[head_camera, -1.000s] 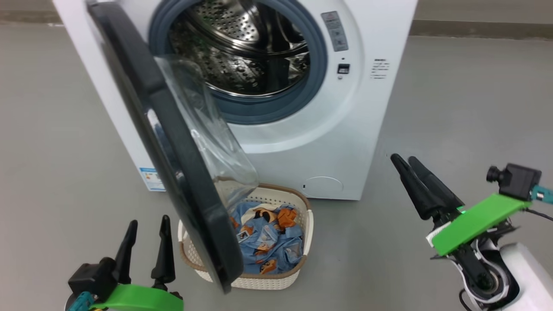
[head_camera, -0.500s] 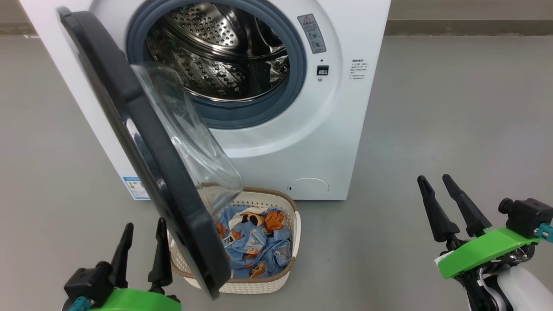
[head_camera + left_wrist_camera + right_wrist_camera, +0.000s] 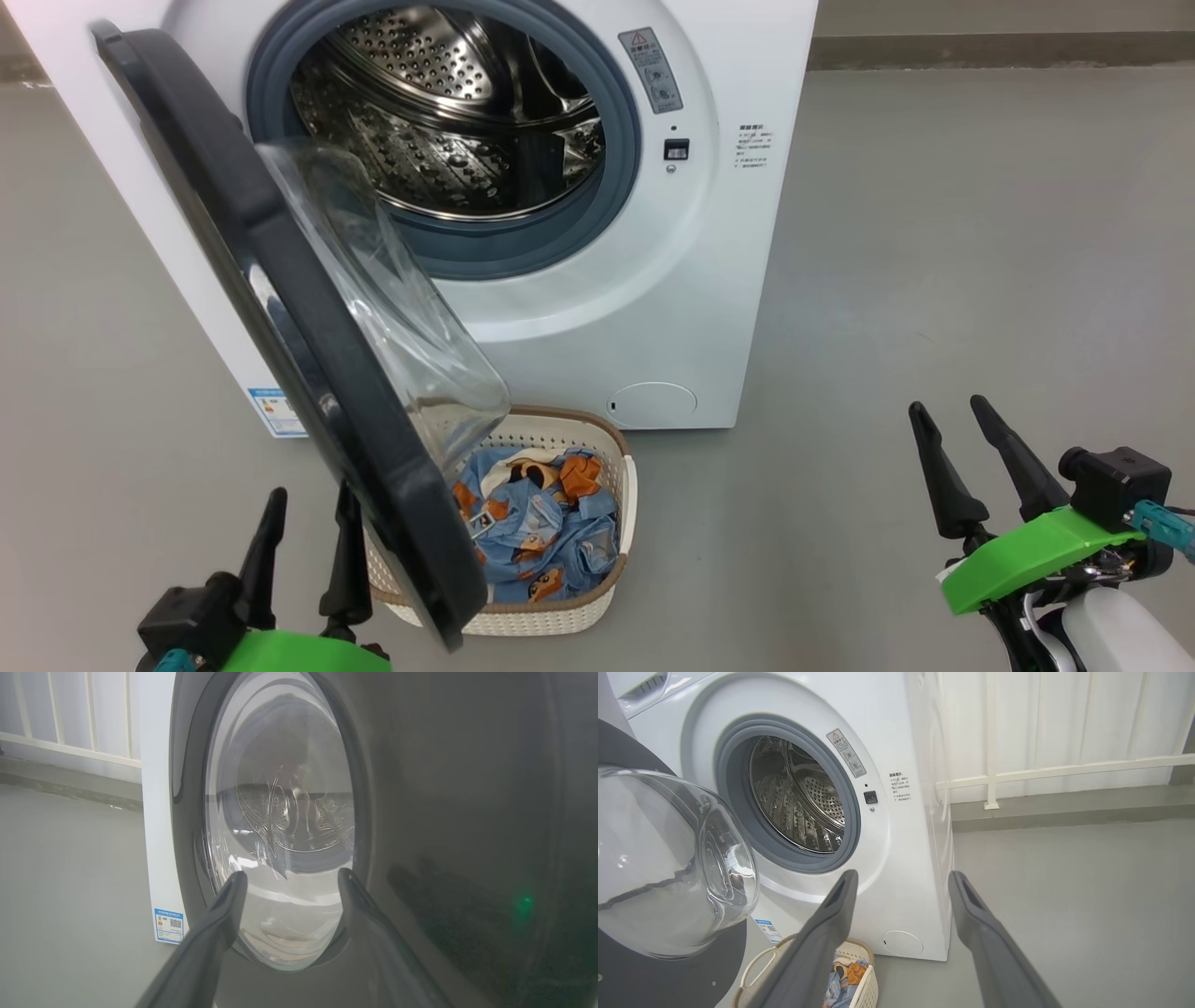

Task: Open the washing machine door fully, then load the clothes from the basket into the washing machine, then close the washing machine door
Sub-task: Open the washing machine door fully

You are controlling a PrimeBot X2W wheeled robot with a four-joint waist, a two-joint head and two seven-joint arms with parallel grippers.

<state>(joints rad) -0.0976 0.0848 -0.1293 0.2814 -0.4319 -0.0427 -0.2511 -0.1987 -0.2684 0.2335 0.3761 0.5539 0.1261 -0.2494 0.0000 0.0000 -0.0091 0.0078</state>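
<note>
On floor (image 3: 934, 233) before washing machine (image 3: 672, 308), basket (image 3: 523, 621) keeps clothes (image 3: 541, 532) close for loading; washing machine door (image 3: 224, 215) hangs over it; left gripper (image 3: 313, 493), right gripper (image 3: 948, 406) spread wide, empty.

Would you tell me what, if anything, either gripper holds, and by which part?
Nothing is held: left gripper and right gripper are both open and empty.

Two robot arm ends. The left gripper (image 3: 313, 492) and right gripper (image 3: 948, 406) each have two long matte black fingers (image 3: 941, 471) that taper to blunt tips. Each gripper is mounted on a bright green plate (image 3: 1027, 557). Each plate carries a small black box camera (image 3: 1116, 483) with a teal cable plug (image 3: 1162, 525). Below the right plate is a glossy white rounded forearm shell (image 3: 1116, 635).
</note>
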